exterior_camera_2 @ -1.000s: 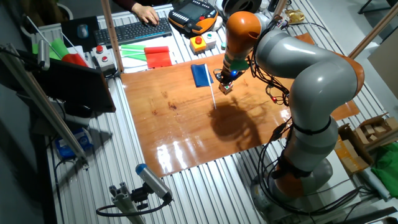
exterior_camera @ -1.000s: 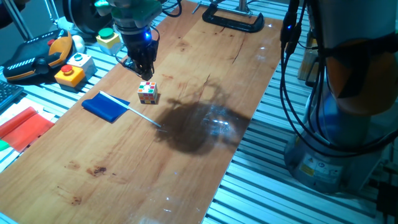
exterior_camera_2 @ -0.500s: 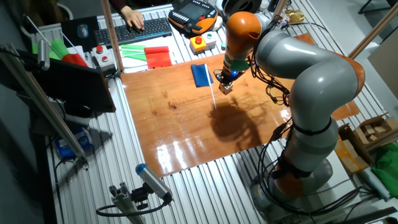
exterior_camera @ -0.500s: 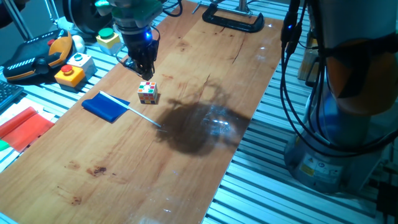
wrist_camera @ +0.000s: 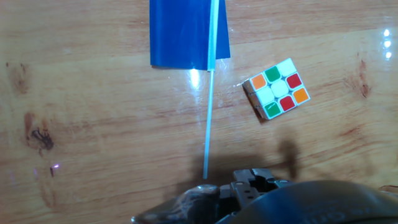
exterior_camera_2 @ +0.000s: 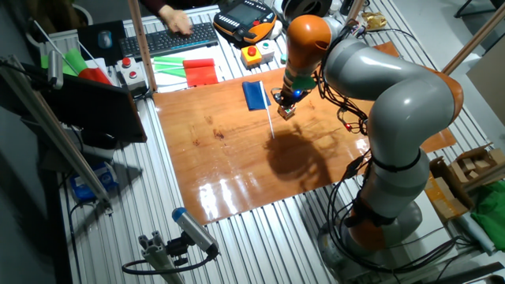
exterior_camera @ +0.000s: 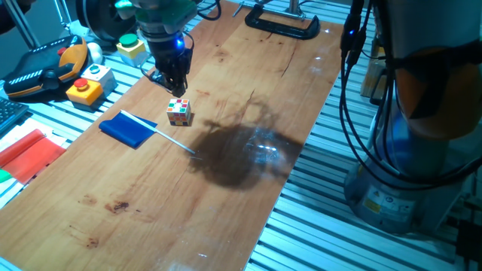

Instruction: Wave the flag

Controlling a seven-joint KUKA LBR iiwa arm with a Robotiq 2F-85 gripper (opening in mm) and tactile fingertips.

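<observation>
Wooden surface, varnished, set on a slatted aluminium bench; glare patches and the arm's shadow at mid-board.

Item: claw, black, on the KUKA arm, poised well above the board near its far edge. Fingers point down and look close together in the fixed views; whether they are fully closed I cannot tell. Nothing is held.

Item: flag, royal-blue cloth on a thin white stick. Lies flat on the board, free of the claw. In the hand view the stick runs straight away from the claw, its bare end nearest and just ahead of the fingers, the cloth at the far end. Long axis therefore in line with the camera's look; the free end of the stick is the closest part to grasp.

Item: puzzle cube, multicoloured, just beside the stick on its one side, not touching it, close to the claw.

Item: red sheet, off the board, well beyond the flag.

Judgement: grasp not yet made; the claw needs to drop on the stick's near end, clear of the cube.
</observation>
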